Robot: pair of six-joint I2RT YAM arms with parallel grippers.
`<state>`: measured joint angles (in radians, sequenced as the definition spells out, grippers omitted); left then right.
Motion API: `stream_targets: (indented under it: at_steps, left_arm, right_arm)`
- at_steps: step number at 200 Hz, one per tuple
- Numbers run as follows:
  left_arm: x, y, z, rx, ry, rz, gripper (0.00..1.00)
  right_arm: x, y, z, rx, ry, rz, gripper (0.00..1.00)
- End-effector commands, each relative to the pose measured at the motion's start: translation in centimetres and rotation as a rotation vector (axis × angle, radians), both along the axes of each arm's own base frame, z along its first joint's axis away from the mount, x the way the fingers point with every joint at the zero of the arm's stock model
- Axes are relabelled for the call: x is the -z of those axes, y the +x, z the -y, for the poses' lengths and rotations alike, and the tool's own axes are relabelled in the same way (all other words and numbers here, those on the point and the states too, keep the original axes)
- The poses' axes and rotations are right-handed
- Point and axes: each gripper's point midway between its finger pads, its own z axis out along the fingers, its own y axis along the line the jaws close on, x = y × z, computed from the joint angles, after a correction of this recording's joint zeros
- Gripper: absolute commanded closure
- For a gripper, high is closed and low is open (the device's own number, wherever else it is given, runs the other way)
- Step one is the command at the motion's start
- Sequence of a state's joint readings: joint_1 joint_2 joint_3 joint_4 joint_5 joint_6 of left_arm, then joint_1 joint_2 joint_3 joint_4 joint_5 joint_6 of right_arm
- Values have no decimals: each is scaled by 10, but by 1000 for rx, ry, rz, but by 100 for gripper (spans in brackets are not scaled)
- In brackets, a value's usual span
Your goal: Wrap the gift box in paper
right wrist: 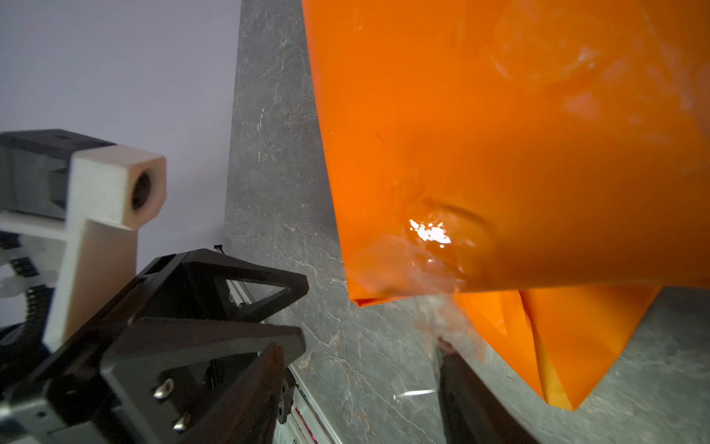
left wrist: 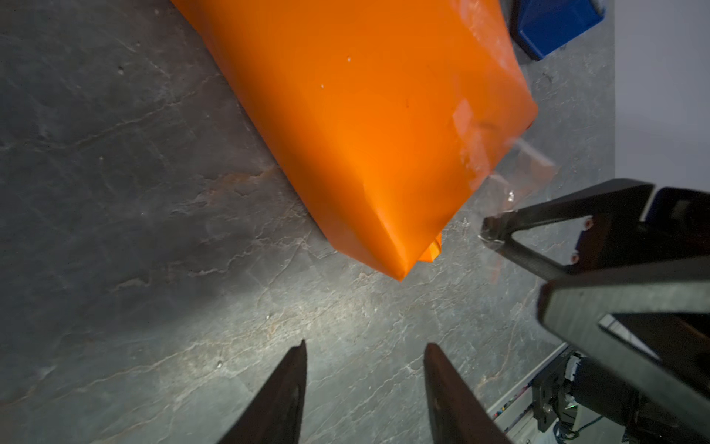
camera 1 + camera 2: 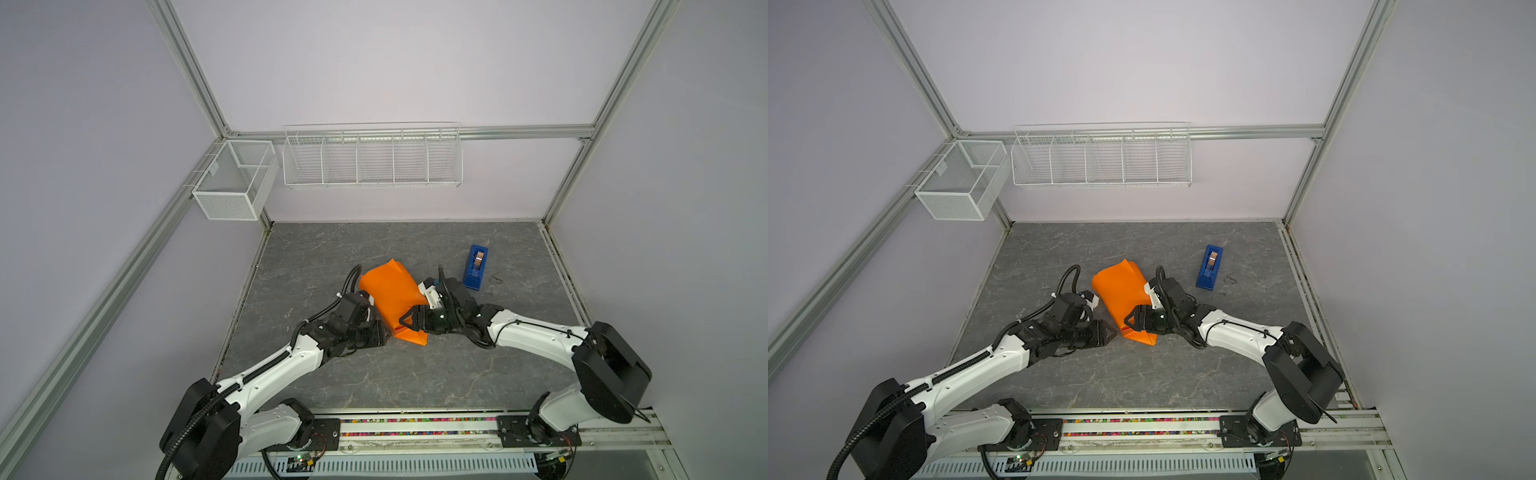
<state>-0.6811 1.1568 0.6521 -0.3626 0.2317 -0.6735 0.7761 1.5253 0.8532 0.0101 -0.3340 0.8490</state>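
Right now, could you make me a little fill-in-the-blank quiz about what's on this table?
1. The folded paper is coloured ___.
2. The tape dispenser is coloured ___.
3. In both top views the tape dispenser lies on the ___ arm's side of the paper.
4. The left gripper, fingers apart, holds ___.
Missing words: orange; blue; right; nothing.

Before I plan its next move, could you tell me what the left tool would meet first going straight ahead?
Probably the folded end of the orange paper, directly ahead of the left tool; nothing shows between them, though depth is unclear.
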Motion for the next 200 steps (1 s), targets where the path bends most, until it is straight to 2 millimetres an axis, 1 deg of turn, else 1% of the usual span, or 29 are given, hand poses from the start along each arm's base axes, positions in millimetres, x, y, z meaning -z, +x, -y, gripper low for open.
stream_targets:
  at_steps: [1, 11, 31, 45, 58, 65, 66, 68, 77, 87, 108, 135, 142, 172, 186, 200]
  left_arm:
    - [-24, 9, 13, -20, -85, 28, 52]
    - [-31, 12, 20, -11, -119, 34, 56]
    - [-41, 19, 31, -4, -166, 35, 68]
    - [-40, 23, 35, -2, -159, 23, 78]
    - [-35, 24, 36, 0, -151, 9, 84]
    - [-31, 24, 36, -1, -144, 3, 84]
    - [-31, 23, 36, -1, -144, 1, 84]
    - [-31, 24, 36, -2, -144, 3, 84]
    - [-30, 25, 38, 1, -149, 4, 84]
    - [-35, 28, 41, 5, -168, 14, 85]
    - [-52, 39, 49, -1, -215, 42, 90]
    - [-60, 59, 63, -12, -329, 26, 100]
    - [-60, 62, 68, 1, -350, 16, 100]
    - [-49, 67, 89, 76, -361, -39, 100]
    - [-41, 69, 94, 97, -356, -60, 100]
    - [-33, 69, 94, 106, -334, -74, 100]
  right_arm:
    - [13, -8, 12, 14, -78, -43, 32]
    - [10, -10, 13, 15, -76, -40, 30]
    - [4, -10, 18, 26, -85, -27, 25]
    - [2, -10, 22, 32, -109, -25, 24]
    - [1, -11, 24, 29, -113, -20, 22]
    - [1, -11, 24, 26, -112, -23, 21]
    - [-5, -9, 21, 26, -101, -14, 21]
    - [-9, -7, 19, 25, -93, -8, 20]
    - [-11, -7, 17, 16, -88, -16, 19]
    - [-11, -7, 15, 9, -80, -20, 19]
    - [-12, -6, 11, 3, -58, -18, 19]
    - [-9, -5, 10, 4, -54, -19, 24]
    - [-9, -6, 9, 1, -53, -18, 25]
    - [-7, -5, 9, 1, -55, -21, 28]
    - [-8, -5, 9, 0, -53, -21, 29]
    - [-7, -5, 9, 1, -54, -22, 29]
